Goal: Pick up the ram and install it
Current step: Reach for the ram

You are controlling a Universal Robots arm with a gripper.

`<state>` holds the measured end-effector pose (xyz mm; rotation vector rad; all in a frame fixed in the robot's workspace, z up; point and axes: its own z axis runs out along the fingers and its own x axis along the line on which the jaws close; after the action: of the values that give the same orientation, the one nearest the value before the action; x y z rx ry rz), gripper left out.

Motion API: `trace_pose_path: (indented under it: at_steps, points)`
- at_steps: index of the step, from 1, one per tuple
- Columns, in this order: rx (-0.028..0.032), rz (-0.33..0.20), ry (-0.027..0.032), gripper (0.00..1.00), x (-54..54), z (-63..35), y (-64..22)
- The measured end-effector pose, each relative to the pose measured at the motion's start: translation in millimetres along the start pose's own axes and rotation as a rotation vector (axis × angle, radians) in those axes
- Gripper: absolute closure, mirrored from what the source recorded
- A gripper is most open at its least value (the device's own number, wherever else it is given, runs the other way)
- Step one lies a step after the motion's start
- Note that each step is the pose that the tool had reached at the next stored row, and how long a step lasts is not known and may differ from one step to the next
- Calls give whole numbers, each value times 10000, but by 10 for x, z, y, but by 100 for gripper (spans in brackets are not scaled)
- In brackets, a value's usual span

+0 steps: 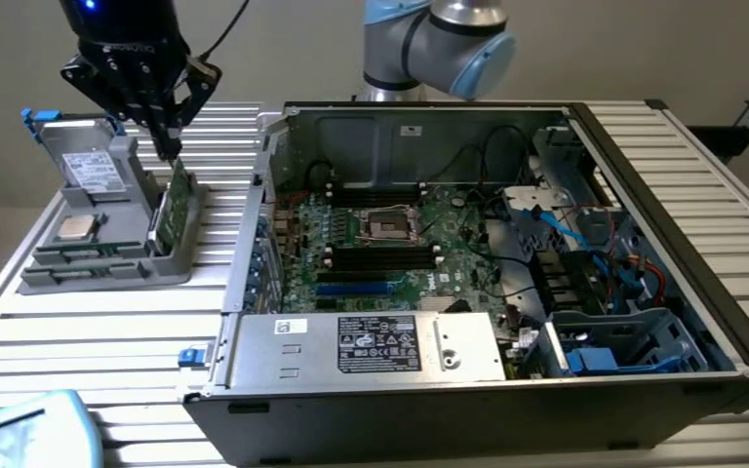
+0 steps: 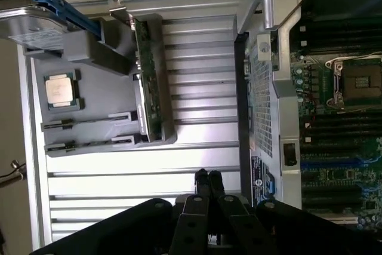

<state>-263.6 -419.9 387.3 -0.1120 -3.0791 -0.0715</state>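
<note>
In the exterior view, your gripper (image 1: 168,148) hangs high by the near right corner of the tray (image 1: 36,285), its tips pressed together and pinching nothing, well above and to one side of the upright card (image 1: 175,207). The ram (image 1: 89,255) has not been lifted: it sits on edge in a narrow groove at the tray's near end, beside the CPU (image 1: 78,227) and well apart from the open case (image 1: 479,409). So neither the pick nor the install is done, and the black slots (image 1: 381,258) on the board look vacant. The ram's long axis runs from the exterior view's left to its right, roughly parallel to those slots.

In the wrist view, the gripper (image 2: 208,178) shows both fingers touching along their length, with nothing between them. The ram (image 2: 83,126) stands thin edge up in the tray (image 2: 101,97), crosswise to the card (image 2: 149,82), past the CPU (image 2: 60,91). Its length again lines up with the slots (image 2: 340,126).
</note>
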Motion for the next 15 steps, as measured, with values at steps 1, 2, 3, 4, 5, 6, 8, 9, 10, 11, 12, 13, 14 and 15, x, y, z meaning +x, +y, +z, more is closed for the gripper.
trace_pose_path:
  at_steps: [1,2,3,4,5,6,8,9,10,11,12,13,14,15]
  points:
    - [1,1,21,89,40,5,-8]
    - [3,3,44,89,83,10,-16]
    - [4,4,67,89,121,15,-23]
    - [6,6,92,89,163,20,-31]
    - [9,7,119,89,204,25,-39]
    - [10,8,144,89,244,30,-47]
    - [13,10,194,89,327,40,-64]
    - [15,12,220,89,368,44,-71]
    - [17,13,246,89,407,49,-77]
    - [18,15,267,89,445,54,-83]
    - [21,15,295,89,484,59,-89]
    - [22,16,318,89,517,64,-95]
    - [24,17,336,89,552,70,-101]
    - [24,17,343,89,592,79,-111]
